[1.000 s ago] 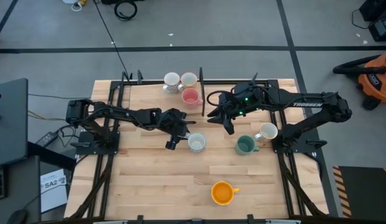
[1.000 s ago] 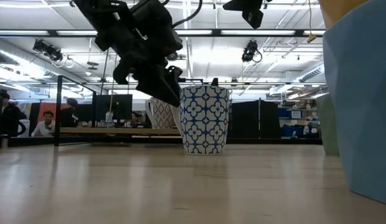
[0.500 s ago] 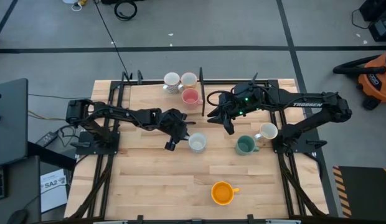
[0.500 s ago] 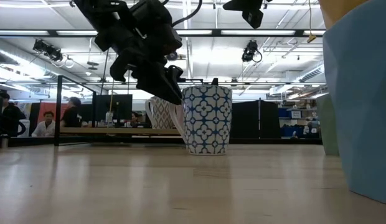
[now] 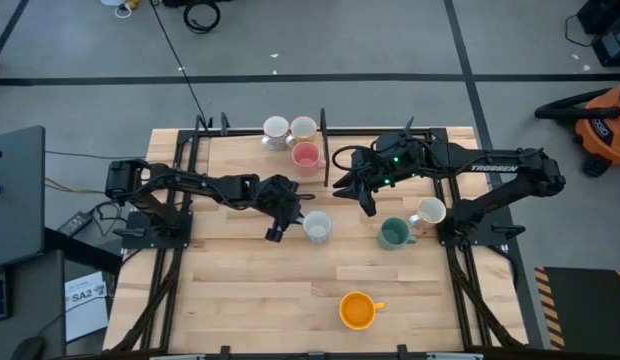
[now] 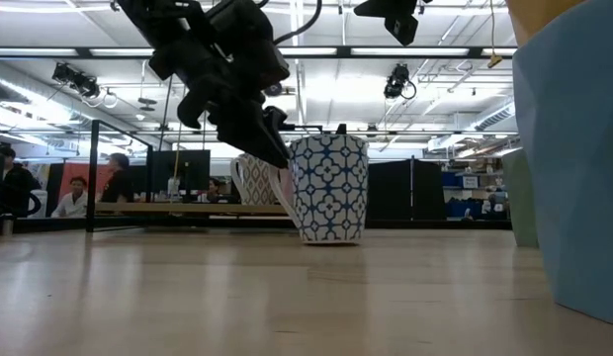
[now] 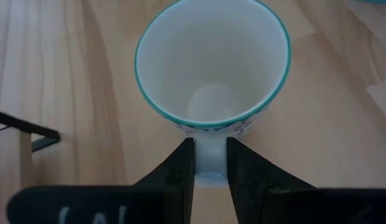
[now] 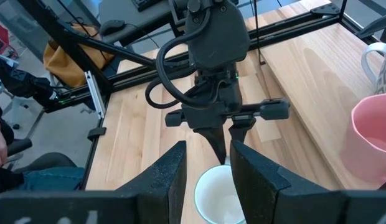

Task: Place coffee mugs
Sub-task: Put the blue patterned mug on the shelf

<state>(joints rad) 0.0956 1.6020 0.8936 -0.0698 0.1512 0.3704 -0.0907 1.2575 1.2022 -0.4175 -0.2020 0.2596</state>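
The white mug with a blue pattern [image 5: 316, 228] stands mid-table; the low view shows it [image 6: 329, 188] slightly tilted. My left gripper [image 5: 290, 214] is shut on its handle, on the mug's left side. My right gripper [image 5: 366, 203] hovers open right of this mug, touching nothing. In the right wrist view it [image 8: 208, 180] looks at the left arm [image 8: 211, 74] and the mug's rim [image 8: 219, 198]. Two white mugs [image 5: 276, 130] [image 5: 303, 127] and a pink mug [image 5: 307, 156] stand on their bases near the far edge. A dark green mug [image 5: 393, 234], a white mug [image 5: 428, 211] and an orange mug [image 5: 357, 310] also stand on the table. My left gripper pinches the patterned mug's side handle [image 7: 210, 163] between its two fingers [image 7: 180, 165], one on each flat side. The fingers come slanting down from the table's left. The mug stays upright but slightly tipped, with its base edge [image 6: 336, 240] at the tabletop.
Black frame rails [image 5: 323, 150] stand along the far and side edges. A large blurred pale blue shape [image 6: 573, 168] fills the low view's right side, close to the camera. Bare wood [image 5: 250, 290] lies toward the near left. People sit far behind the table [image 6: 69, 196].
The left gripper has stayed on the mug's handle. The patterned mug has shifted a little along the table and tipped slightly, and its handle now shows in the low view. The right arm has kept still.
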